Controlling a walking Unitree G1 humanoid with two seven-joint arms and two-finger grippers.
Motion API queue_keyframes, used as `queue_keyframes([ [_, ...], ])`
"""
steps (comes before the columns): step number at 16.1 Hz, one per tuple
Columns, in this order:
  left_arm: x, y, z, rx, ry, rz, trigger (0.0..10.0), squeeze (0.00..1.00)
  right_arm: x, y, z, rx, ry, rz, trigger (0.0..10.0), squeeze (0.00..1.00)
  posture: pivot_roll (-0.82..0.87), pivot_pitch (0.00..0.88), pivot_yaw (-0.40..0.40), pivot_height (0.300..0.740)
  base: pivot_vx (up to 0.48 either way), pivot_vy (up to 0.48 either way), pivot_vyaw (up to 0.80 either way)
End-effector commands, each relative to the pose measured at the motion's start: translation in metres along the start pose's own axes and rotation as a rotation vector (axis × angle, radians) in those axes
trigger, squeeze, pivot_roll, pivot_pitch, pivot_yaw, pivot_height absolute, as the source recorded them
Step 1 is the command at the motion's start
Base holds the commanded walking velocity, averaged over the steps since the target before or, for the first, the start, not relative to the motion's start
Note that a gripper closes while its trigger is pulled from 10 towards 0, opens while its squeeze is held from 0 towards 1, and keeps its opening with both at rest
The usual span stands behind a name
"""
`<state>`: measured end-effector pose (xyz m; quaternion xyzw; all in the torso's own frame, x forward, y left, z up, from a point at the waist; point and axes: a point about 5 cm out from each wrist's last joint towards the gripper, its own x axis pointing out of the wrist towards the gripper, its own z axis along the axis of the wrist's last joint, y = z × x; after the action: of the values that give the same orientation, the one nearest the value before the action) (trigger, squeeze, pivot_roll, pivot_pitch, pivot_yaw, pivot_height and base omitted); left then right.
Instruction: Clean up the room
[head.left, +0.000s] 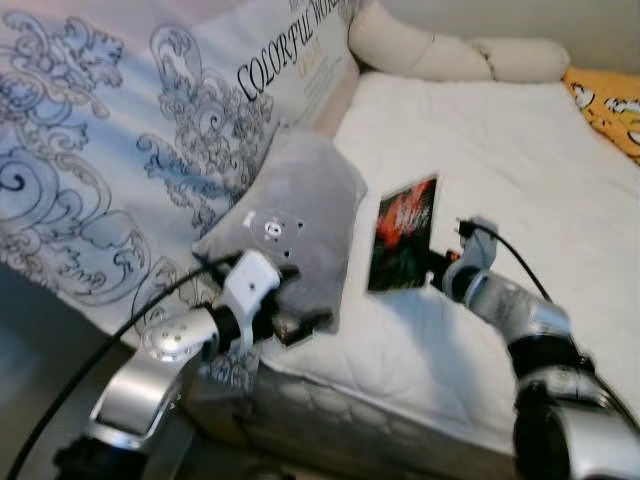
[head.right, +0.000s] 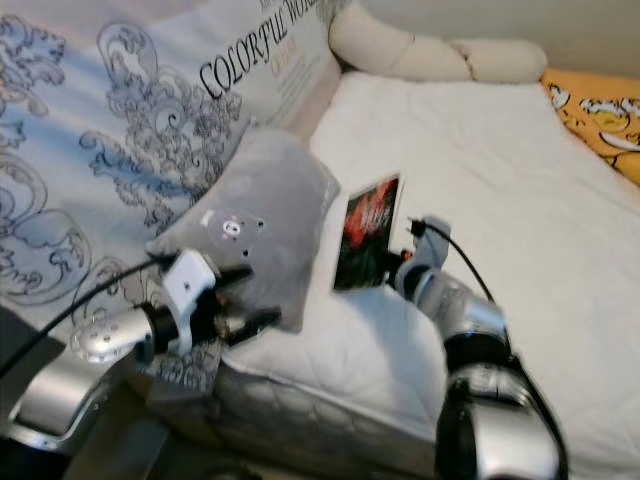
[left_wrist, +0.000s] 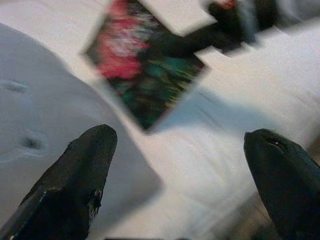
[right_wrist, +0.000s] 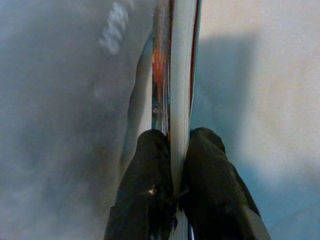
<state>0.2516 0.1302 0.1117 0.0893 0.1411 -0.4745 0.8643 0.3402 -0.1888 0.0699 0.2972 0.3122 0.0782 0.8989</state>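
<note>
1. Take the grey pillow (head.left: 305, 215) as your landmark; it lies on the white mattress (head.left: 500, 180), and it leans against the patterned duvet (head.left: 100, 150) on its left side.
2. Your left gripper (head.left: 300, 325) is at the near lower corner of the grey pillow, close to the mattress edge. In the left wrist view its two fingers (left_wrist: 75, 180) stand wide apart and they hold nothing; one finger is over the pillow and the other is over the white sheet.
3. The book (head.left: 403, 232), with a red and green cover, stands upright on its edge just to the right of the grey pillow.
4. Your right gripper (head.left: 440, 268) is on the right of the book, on the far side from the pillow. In the head views you cannot see the grip well, but the right wrist view shows both fingers (right_wrist: 150, 170) pressed on the thin book (right_wrist: 175, 75), one on each cover, with the page edge between them.
5. Far behind the grey pillow lies a long cream bolster (head.left: 450, 52), and at the right of it an orange blanket (head.left: 610, 105).
</note>
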Motion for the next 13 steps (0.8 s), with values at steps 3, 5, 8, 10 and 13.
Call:
queue_keyframes([
  [3, 0.001, -0.001, -0.002, -0.002, 0.054, -0.102, 10.0, 0.00, -0.005, -0.010, 0.007, 0.160, 0.014, 0.068, 10.0, 0.00, 0.21, 0.000, 0.042, 0.740, 0.000, 0.000, 0.00],
  [5, -0.003, 0.000, -0.005, 0.001, 0.091, -0.141, 10.0, 0.00, -0.008, -0.024, 0.004, 0.128, 0.053, -0.002, 10.0, 0.00, 0.23, 0.000, 0.047, 0.740, 0.000, 0.000, 0.00],
  [8, -0.010, 0.001, -0.006, 0.000, 0.118, -0.156, 10.0, 0.00, -0.010, -0.032, 0.005, 0.088, 0.063, -0.057, 10.0, 0.62, 0.25, 0.000, 0.062, 0.740, 0.000, 0.000, 0.00],
  [10, -0.012, 0.000, -0.007, 0.001, 0.131, -0.168, 10.0, 0.00, -0.012, -0.042, 0.001, 0.043, 0.068, -0.132, 10.0, 1.00, 0.26, 0.000, 0.071, 0.740, 0.000, 0.000, 0.00],
  [13, -0.013, 0.001, -0.007, 0.002, 0.143, -0.177, 10.0, 0.00, -0.020, -0.061, 0.005, 0.023, 0.013, -0.278, 10.0, 1.00, 0.27, 0.000, 0.084, 0.740, 0.000, 0.000, 0.00],
])
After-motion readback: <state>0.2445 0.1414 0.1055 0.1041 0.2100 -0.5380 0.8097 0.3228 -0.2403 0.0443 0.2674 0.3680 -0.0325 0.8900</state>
